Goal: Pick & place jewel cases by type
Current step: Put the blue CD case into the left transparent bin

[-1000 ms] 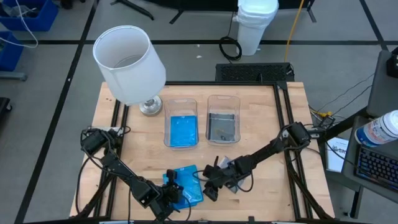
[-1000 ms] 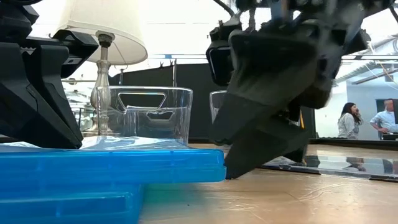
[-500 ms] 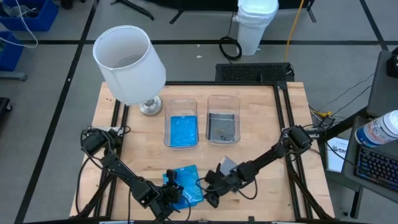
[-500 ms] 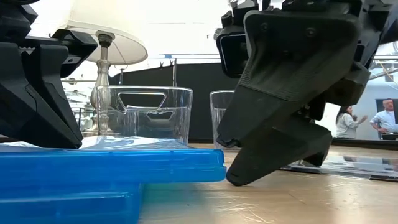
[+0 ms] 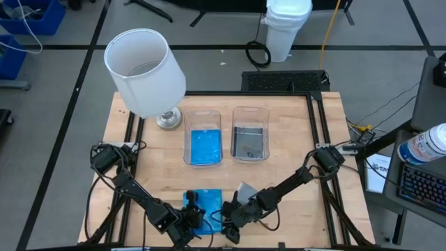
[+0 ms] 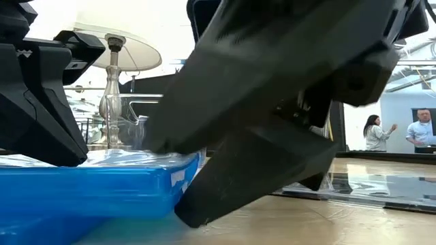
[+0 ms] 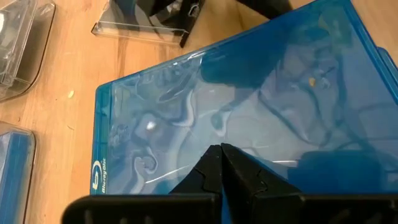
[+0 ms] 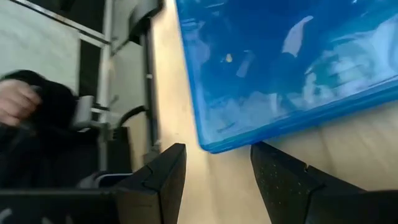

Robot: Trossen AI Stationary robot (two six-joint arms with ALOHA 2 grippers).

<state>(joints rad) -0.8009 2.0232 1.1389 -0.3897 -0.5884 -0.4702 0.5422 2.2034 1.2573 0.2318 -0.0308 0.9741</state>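
- Blue jewel case (image 5: pixel 206 207) lies flat on the tabletop (image 5: pixel 293 150) at about 6 o'clock, near the front edge.
- Left hand (image 5: pixel 189 222) rests on the case's left half with its fingers (image 7: pixel 214 168) pressed together, holding nothing between them.
- Right hand (image 5: pixel 228 222) sits at the case's 4 o'clock corner, fingers (image 8: pixel 163 180) spread, the case edge just ahead of the gap.
- Dark grey jewel case (image 5: pixel 245 189) lies just beside the blue one, at 3 o'clock from it.
- Two clear tubs stand at 12 o'clock: left tub (image 5: pixel 203 146) holds blue cases, right tub (image 5: pixel 249 141) dark ones.
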